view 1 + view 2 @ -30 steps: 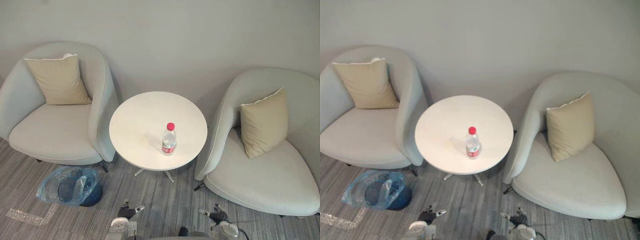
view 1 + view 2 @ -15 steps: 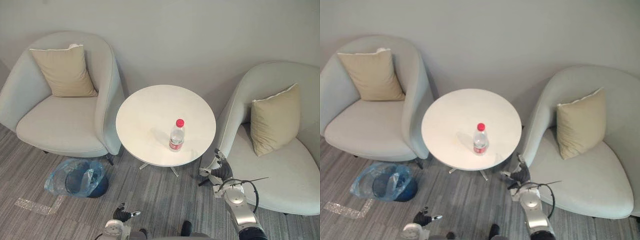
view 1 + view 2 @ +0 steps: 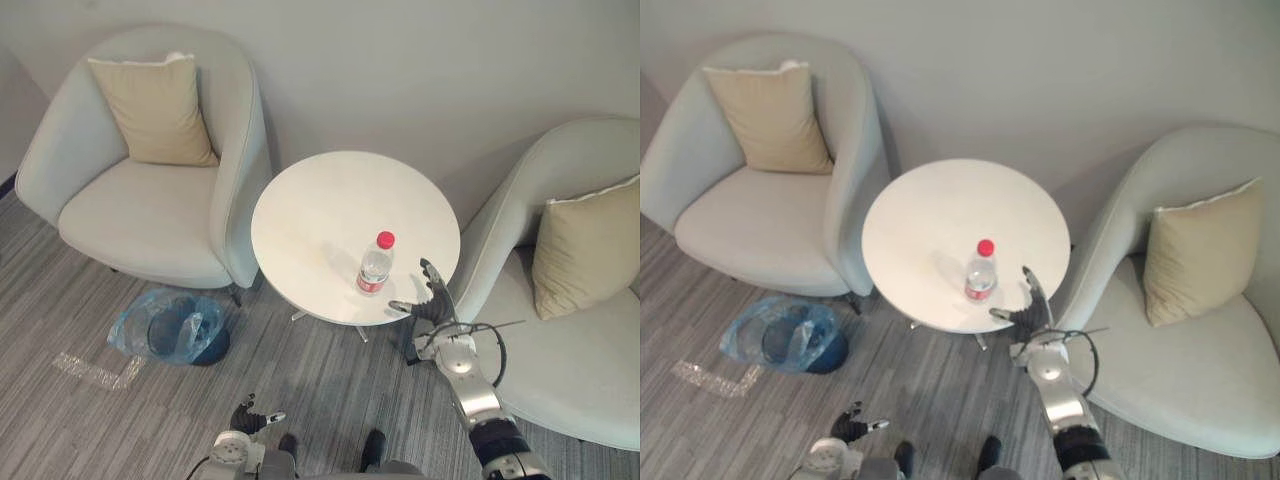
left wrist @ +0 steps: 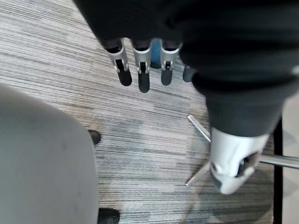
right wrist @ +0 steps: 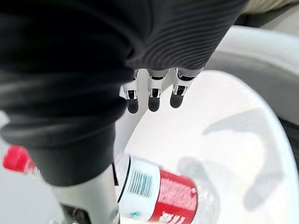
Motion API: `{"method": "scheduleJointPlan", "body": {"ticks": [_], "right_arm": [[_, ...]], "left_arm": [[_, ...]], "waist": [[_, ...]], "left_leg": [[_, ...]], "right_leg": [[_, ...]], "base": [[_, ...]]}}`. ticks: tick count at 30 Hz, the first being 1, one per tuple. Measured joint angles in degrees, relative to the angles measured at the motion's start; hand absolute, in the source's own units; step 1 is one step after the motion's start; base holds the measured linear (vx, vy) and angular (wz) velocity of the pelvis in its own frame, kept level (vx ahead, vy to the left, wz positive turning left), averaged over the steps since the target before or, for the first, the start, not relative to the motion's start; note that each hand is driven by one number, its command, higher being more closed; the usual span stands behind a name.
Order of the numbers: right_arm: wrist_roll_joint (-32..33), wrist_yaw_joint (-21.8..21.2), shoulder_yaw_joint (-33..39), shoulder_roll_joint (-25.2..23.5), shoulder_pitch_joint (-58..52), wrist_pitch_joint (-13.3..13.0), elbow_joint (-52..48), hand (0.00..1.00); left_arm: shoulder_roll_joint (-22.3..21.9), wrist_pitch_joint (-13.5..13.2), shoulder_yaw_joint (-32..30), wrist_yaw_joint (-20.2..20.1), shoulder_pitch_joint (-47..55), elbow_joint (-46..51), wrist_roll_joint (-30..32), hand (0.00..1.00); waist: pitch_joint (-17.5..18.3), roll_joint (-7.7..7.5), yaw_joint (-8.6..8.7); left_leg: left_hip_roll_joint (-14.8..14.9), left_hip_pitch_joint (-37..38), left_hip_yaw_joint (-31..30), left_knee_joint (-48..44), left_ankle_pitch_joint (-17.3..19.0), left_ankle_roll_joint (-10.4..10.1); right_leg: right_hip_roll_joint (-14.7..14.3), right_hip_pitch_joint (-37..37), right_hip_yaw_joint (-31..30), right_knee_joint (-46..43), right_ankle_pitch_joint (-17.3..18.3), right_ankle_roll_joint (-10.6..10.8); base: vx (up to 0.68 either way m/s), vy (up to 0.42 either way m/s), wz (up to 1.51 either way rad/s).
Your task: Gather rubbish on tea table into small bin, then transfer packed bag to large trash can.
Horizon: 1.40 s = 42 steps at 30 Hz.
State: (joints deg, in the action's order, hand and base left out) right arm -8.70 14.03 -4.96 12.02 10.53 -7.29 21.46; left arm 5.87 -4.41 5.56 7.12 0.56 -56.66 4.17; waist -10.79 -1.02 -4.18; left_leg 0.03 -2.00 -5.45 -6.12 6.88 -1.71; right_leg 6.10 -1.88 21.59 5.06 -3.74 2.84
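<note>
A clear plastic bottle (image 3: 375, 264) with a red cap and red label stands upright near the front right edge of the round white tea table (image 3: 320, 215). My right hand (image 3: 430, 302) is raised at that edge, just right of the bottle, fingers straight and thumb spread, holding nothing. In the right wrist view the bottle (image 5: 154, 189) lies close beside the open fingers (image 5: 150, 98). A small dark bin lined with a blue plastic bag (image 3: 172, 327) sits on the floor left of the table. My left hand (image 3: 248, 416) hangs low over the carpet, fingers (image 4: 140, 70) relaxed and empty.
A grey armchair (image 3: 150, 190) with a tan cushion (image 3: 158, 108) stands left of the table, and another armchair (image 3: 580, 320) with a tan cushion (image 3: 583, 248) on the right, close behind my right arm. A strip of clear plastic (image 3: 95, 371) lies on the carpet.
The camera has shifted closer and leftward. My right arm has risen from floor level to the table's front right edge beside the bottle. The left hand stays low.
</note>
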Motion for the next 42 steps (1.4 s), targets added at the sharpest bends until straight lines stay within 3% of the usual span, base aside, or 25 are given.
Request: {"method": "scheduleJointPlan", "body": {"ticks": [10, 11, 16, 19, 24, 29, 34, 42], "right_arm": [[7.64, 3.64, 2.71, -0.55, 9.13, 0.0, 4.67, 0.0], [7.68, 3.82, 2.71, -0.66, 9.38, -0.01, 4.67, 1.0], [11.53, 5.69, 4.4, -1.32, 11.06, -0.06, 4.63, 1.0], [13.84, 6.88, 5.25, -1.2, 11.4, -0.38, 4.12, 1.0], [16.2, 6.99, 5.97, -1.4, 11.23, -0.43, 2.95, 1.0], [16.05, 6.57, 6.78, -2.28, 8.95, -1.32, -4.98, 1.0], [14.83, 4.42, 6.53, -3.01, 2.66, -1.88, -12.13, 1.0], [6.14, 1.01, 4.13, -3.1, -7.37, -2.29, -21.31, 1.0]], "left_arm": [[-0.29, -0.44, -0.03, 0.06, -2.0, 3.3, -2.36, 0.0], [-0.29, -0.44, -0.03, 0.06, -2.01, 3.41, -2.53, 0.0], [-0.37, -0.86, -0.11, 0.17, -2.33, 4.59, -4.34, 0.0], [-0.56, -1.46, -0.11, 0.15, -2.33, 4.9, -4.46, 0.0], [-0.76, -1.38, -0.1, 0.18, -2.32, 5.27, -4.45, 0.0], [-0.51, -1.08, -0.09, 0.14, -2.23, 5.31, -4.35, 0.0], [0.12, -0.17, -0.09, -0.08, -1.76, 5.15, -4.19, 0.0], [0.69, 0.19, 0.23, -1.04, -1.45, 3.32, -1.82, 0.0]], "waist": [[-6.1, 1.07, -2.31], [-6.14, 1.07, -2.37], [-7.7, 1.26, -3.67], [-7.87, 1.19, -3.78], [-7.89, 1.14, -4.08], [-7.87, 1.05, -3.88], [-7.11, -0.13, -2.83], [-4.75, -1.54, -0.73]], "left_leg": [[-0.92, -5.08, -2.8, -1.08, -1.76, -0.27], [-0.91, -5.37, -2.87, -1.08, -1.85, -0.25], [-0.79, -6.24, -3.11, -1.06, -2.25, -0.58], [-0.75, -7.4, -3.78, -1.05, -2.43, -0.51], [-0.65, -7.53, -4.52, -1.07, -2.46, -0.55], [-0.82, -6.4, -4.39, -1.04, -2.45, -0.56], [-1.18, -4.53, -4.1, -0.95, -2.44, -0.56], [-1.93, -2.61, -2.88, -0.95, -2.4, -0.52]], "right_leg": [[0.96, 3.57, 2.63, -1.23, 0.02, -0.02], [1.0, 3.93, 2.66, -1.44, 0.02, -0.03], [1.59, 5.73, 2.74, -4.27, 1.65, 0.04], [2.75, 8.86, 3.17, -9.66, 4.59, 0.06], [3.65, 9.98, 3.43, -12.93, 6.5, 0.17], [3.7, 8.81, 2.86, -12.5, 6.46, 0.2], [3.31, 5.72, 2.0, -8.98, 5.15, 0.86], [2.91, 2.24, 0.01, -3.01, 1.51, 1.49]], "base": [[-0.05, 0.013, 0.15], [-0.04, 0.013, 0.12], [-0.04, 0.015, 0.04], [-0.01, 0.009, 0.13], [0.04, -0.011, 0.1], [0.03, 0.002, -0.01], [0.02, 0.003, -0.06], [-0.03, 0.026, -0.13]]}}
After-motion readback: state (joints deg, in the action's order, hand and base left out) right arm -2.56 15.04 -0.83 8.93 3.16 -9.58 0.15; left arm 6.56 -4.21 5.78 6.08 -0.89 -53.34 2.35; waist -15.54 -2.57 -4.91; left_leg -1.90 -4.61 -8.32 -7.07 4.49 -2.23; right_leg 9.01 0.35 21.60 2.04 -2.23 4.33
